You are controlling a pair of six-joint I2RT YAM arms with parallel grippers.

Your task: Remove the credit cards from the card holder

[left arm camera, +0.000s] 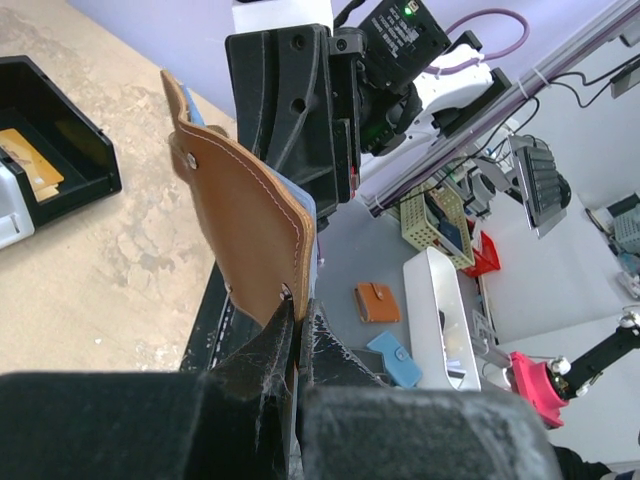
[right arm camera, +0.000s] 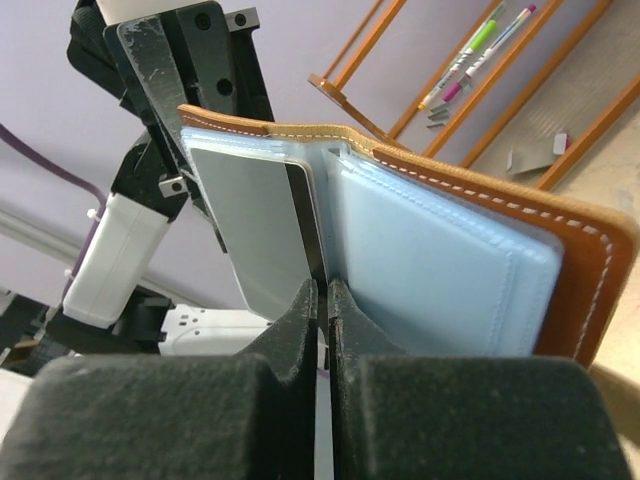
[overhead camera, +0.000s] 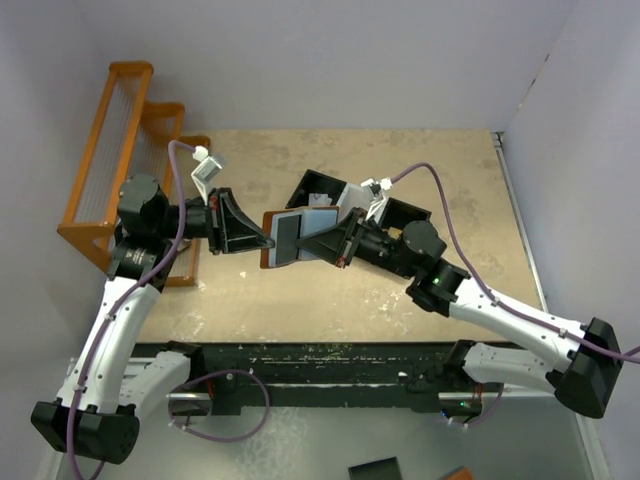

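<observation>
Beige mottled surface (overhead camera: 400, 300), pale lilac walls (overhead camera: 330, 60); left gripper (left arm camera: 298, 328) clamps brown leather card holder (left arm camera: 250, 230), right gripper (right arm camera: 322, 300) pinches its dark plastic card (right arm camera: 250, 230).

Beige tbl (overhead camera: 300, 300): black tray (overhead camera: 318, 183), orange rack (overhead camera: 165, 118).

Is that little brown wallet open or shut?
Open. The wallet is spread like a book, pale blue sleeves fanned out, a grey card showing in one.

A robotics lab: white partition walls (overhead camera: 300, 60) enclose the bench (overhead camera: 300, 305), with a keyboard (left arm camera: 538, 178) and green basket (left arm camera: 432, 215) beyond.
</observation>
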